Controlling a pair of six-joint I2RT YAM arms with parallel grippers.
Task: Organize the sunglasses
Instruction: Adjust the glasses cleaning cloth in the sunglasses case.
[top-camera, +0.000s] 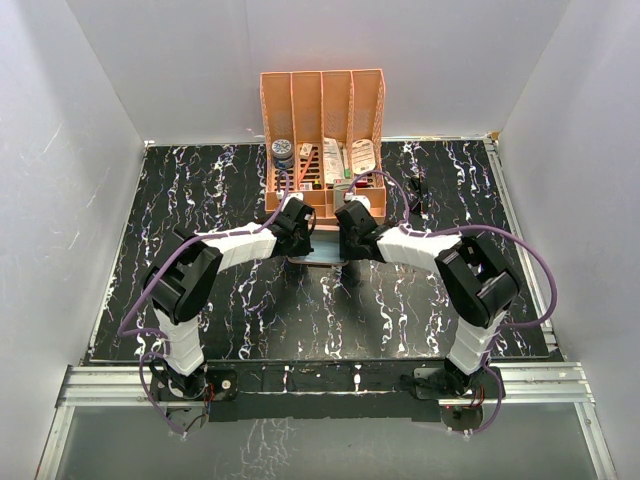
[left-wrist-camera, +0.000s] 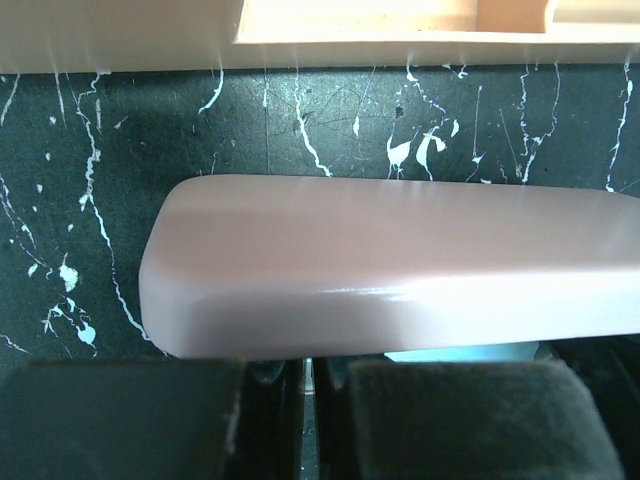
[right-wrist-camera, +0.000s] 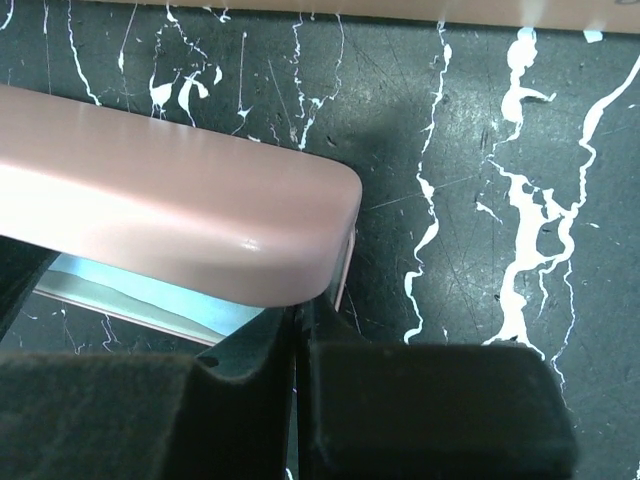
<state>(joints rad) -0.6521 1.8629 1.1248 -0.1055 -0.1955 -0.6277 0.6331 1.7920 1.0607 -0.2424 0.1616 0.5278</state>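
Observation:
The pink glasses case (left-wrist-camera: 380, 260) lies on the black marble table just in front of the organizer, its lid partly raised. It also shows in the right wrist view (right-wrist-camera: 170, 210). A light blue cloth (right-wrist-camera: 140, 290) lies inside under the lid and also shows in the left wrist view (left-wrist-camera: 450, 353). My left gripper (left-wrist-camera: 308, 380) is shut at the case's near left edge. My right gripper (right-wrist-camera: 298, 340) is shut at its right end. A small black shape (top-camera: 414, 188) right of the organizer looks like the sunglasses, though it is too small to be sure.
A peach file organizer (top-camera: 322, 110) with several slots and a front tray of small items stands at the table's back middle. Both arms (top-camera: 240, 245) meet right in front of it. White walls close in the table on three sides.

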